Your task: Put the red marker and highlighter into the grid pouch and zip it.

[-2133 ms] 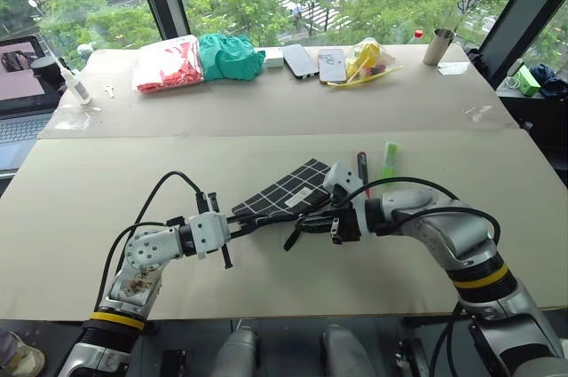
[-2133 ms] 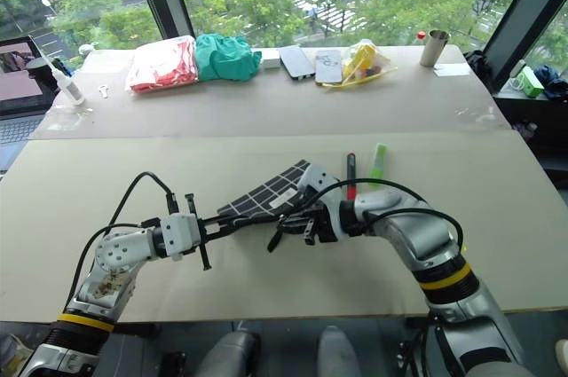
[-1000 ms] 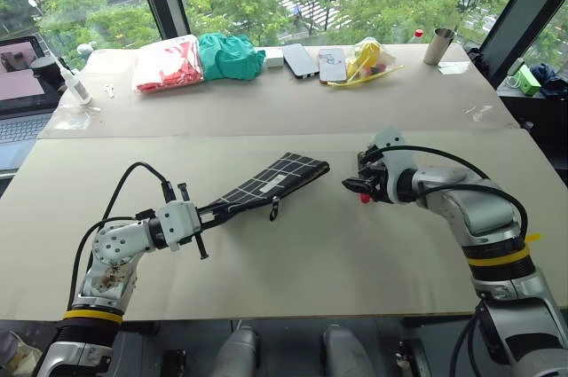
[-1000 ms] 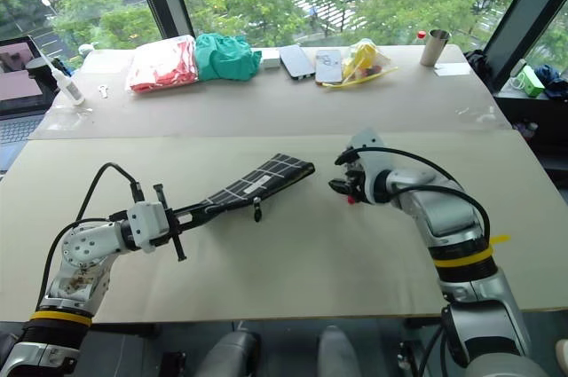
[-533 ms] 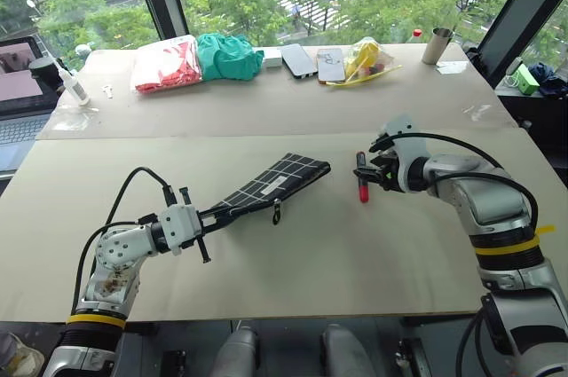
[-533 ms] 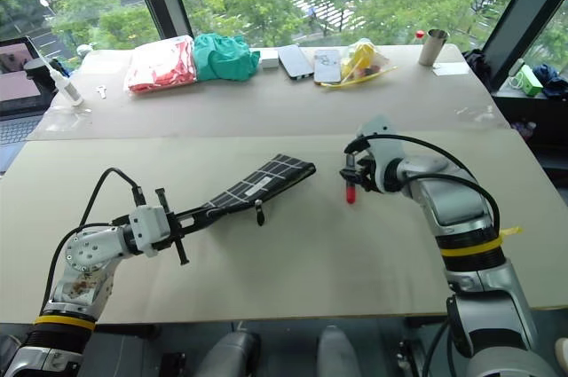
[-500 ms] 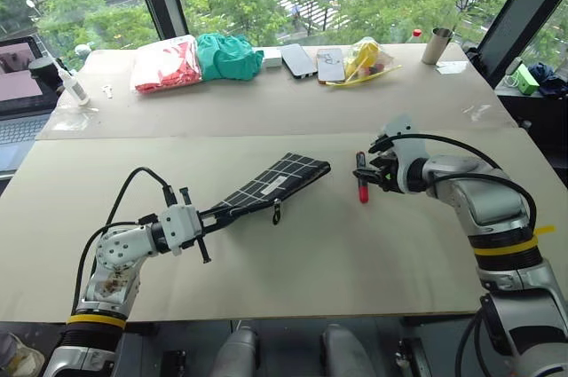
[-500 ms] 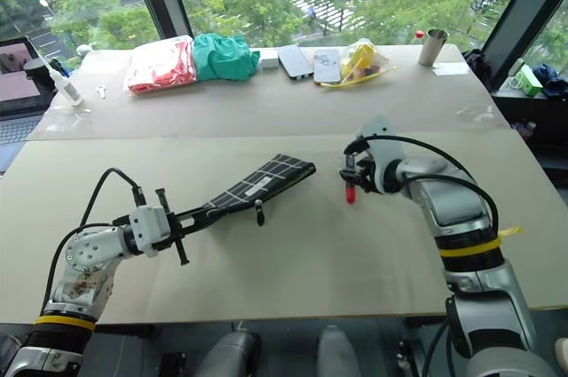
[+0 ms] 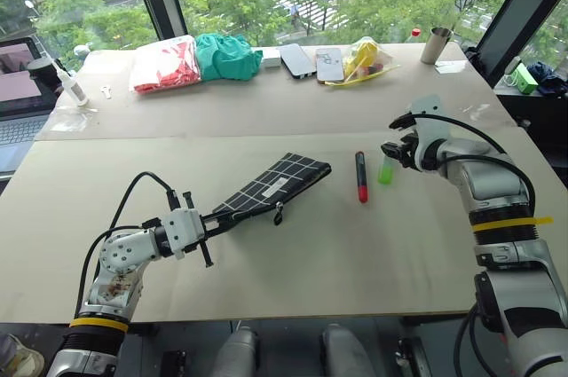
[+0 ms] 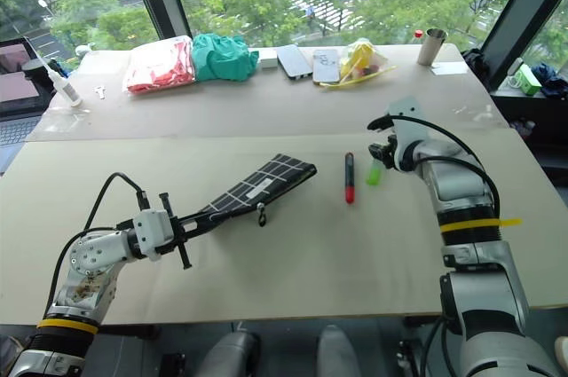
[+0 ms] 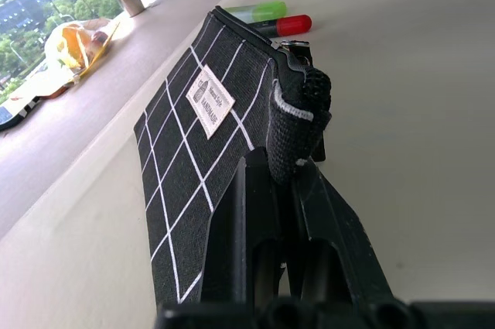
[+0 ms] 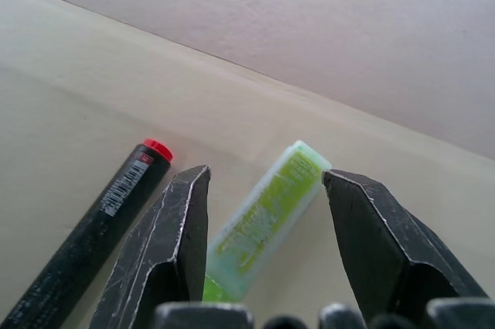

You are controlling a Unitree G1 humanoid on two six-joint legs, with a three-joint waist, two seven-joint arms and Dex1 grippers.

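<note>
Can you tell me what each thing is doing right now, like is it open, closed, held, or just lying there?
grid pouch: held at one end, far end on the table, zipper looks open.
red marker: lying loose.
highlighter: lying flat, not gripped.
left end effector: shut on the pouch.
right end effector: open above the highlighter.

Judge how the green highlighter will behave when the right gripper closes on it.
The highlighter lies flat below the open right gripper fingers; short and chunky, it probably lifts stiffly. Its flat-sided, glossy-looking body may slip if nudged. It looks light.
</note>
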